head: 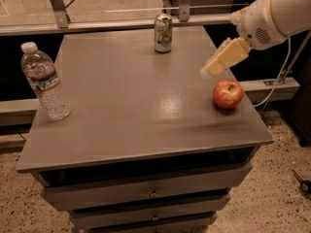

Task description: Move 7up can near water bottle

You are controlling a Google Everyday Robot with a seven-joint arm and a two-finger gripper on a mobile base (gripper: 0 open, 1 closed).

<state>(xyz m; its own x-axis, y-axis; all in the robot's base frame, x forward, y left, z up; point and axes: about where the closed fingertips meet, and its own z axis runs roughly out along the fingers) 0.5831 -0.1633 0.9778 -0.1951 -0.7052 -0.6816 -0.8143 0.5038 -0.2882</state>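
Observation:
The 7up can point(163, 33), silver-white with green and red markings, stands upright at the back middle of the grey table point(136, 106). The water bottle point(44, 81), clear with a white cap and a red, white and blue label, stands upright near the table's left edge. My gripper point(216, 66), cream-coloured on a white arm, hangs in the air over the right side of the table, above and left of a red apple. It is to the right of the can and in front of it, and touches nothing.
A red apple point(227, 94) sits near the table's right edge, just below the gripper. The table has drawers point(153, 192) in its front. A metal rail and glass panel point(97, 23) run behind the table. A white cable point(282, 76) hangs at the right.

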